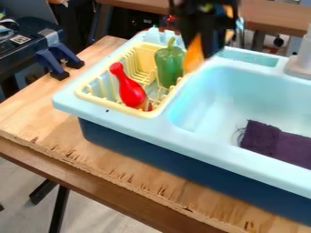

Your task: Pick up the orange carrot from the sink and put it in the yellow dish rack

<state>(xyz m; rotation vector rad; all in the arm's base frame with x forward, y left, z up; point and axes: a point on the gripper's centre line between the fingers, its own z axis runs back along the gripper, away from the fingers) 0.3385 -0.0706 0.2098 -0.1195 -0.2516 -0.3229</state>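
The black gripper (206, 38) hangs blurred at the top centre, above the back edge of the light blue sink. An orange thing (194, 54) shows right against its lower left side, close to the green pepper; whether it is held cannot be made out. In the yellow dish rack (87, 93), the green pepper (169, 64) stands upright at the right side. A red bottle-shaped toy (129, 87) leans in the rack's front part, its narrow end pointing up and left.
The light blue sink (200, 126) has a dark purple cloth (276, 143) in its basin. A grey faucet base (300, 67) stands at the right rear. Blue clamps (59, 60) sit on the wooden table (36, 107) at the upper left.
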